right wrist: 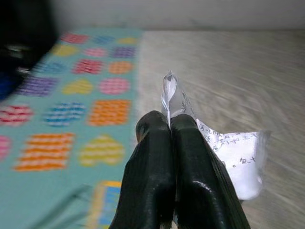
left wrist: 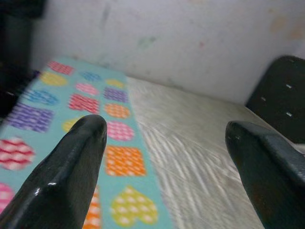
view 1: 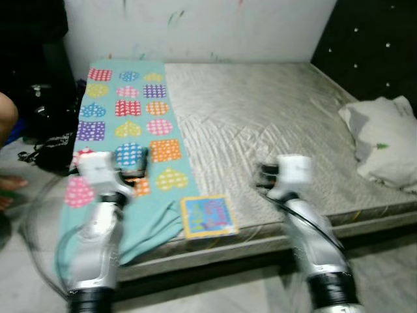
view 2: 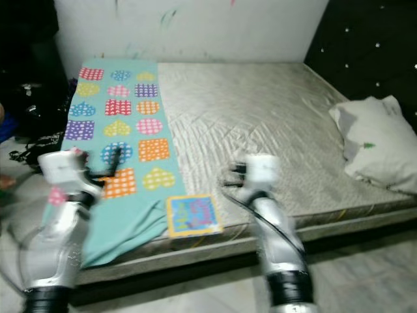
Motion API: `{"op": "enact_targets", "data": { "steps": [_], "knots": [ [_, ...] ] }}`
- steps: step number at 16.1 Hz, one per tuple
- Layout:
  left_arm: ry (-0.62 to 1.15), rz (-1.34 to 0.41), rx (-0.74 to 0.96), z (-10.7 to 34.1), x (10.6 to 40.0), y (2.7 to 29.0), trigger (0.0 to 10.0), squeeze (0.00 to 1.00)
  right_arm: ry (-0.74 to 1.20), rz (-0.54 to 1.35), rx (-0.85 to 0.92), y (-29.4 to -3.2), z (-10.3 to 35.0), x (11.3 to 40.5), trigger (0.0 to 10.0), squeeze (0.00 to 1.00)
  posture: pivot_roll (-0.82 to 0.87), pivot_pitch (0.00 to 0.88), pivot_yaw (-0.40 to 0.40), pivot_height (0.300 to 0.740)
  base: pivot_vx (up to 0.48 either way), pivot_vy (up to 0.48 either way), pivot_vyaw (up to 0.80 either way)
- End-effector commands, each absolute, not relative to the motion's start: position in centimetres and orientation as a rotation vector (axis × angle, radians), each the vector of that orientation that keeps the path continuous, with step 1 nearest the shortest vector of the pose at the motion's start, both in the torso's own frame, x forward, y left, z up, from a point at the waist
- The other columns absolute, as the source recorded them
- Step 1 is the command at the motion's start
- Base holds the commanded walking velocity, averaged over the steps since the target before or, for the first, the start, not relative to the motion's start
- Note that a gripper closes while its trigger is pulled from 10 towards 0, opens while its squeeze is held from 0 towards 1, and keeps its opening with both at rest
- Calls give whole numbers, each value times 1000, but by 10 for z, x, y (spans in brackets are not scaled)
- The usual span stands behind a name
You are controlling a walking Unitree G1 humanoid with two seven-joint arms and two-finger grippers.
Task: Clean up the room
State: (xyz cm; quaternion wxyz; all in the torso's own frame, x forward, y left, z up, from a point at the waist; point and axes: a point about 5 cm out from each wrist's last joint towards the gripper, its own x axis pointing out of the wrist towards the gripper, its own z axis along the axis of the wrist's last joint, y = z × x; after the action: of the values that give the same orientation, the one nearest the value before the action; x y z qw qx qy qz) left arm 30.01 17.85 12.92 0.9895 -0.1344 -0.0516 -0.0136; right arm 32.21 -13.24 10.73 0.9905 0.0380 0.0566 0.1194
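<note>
My right gripper (right wrist: 164,121) is shut on a crinkled clear-and-white wrapper (right wrist: 233,157) with small print on it. It hovers over the front part of the grey mattress (view 1: 260,111). Over the front of the teal blanket (view 1: 130,111), patterned with colourful hearts and squares, my left gripper (left wrist: 167,129) is open with nothing between its fingers. A small blue and yellow picture book (view 1: 207,216) lies on the bed's front edge between my two arms. Both eye views are blurred.
A white pillow (view 1: 384,140) lies at the bed's right side, below the black studded headboard (view 1: 371,39). Dark bags (view 1: 45,111) are piled on the floor left of the bed. Part of a person (view 1: 5,117) shows at the left edge.
</note>
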Motion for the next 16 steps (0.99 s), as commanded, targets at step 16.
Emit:
{"op": "enact_targets", "data": {
  "steps": [16],
  "knots": [
    [-174,2,-213,149,303,181,10000,0,65,232,38,-139,117,328,10000,0,-69,11,-70,740,0,293,0]
  ]
}}
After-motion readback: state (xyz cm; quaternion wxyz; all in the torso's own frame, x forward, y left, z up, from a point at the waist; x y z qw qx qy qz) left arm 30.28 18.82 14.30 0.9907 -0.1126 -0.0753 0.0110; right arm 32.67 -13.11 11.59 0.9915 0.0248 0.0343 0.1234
